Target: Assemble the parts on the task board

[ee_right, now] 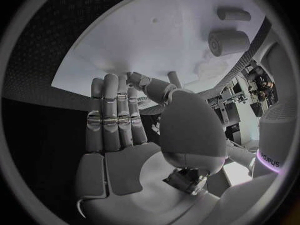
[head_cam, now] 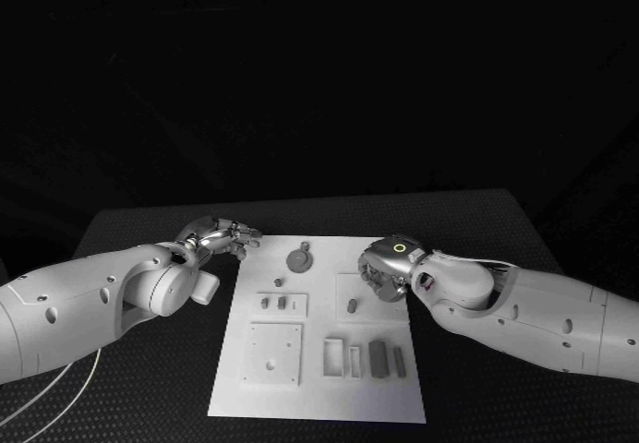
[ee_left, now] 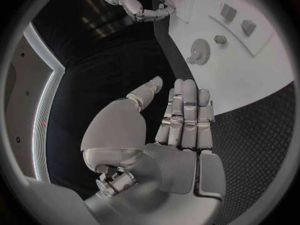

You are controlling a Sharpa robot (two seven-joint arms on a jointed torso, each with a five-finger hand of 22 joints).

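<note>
Task board (head_cam: 319,388): smooth white rectangular plate on textured black table (head_cam: 506,221).

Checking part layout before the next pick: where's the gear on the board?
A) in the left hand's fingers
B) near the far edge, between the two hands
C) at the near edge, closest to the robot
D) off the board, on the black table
B: the head view shows the gear lying flat on the board near its far edge, between the left hand and the right hand, with neither touching it.
</note>
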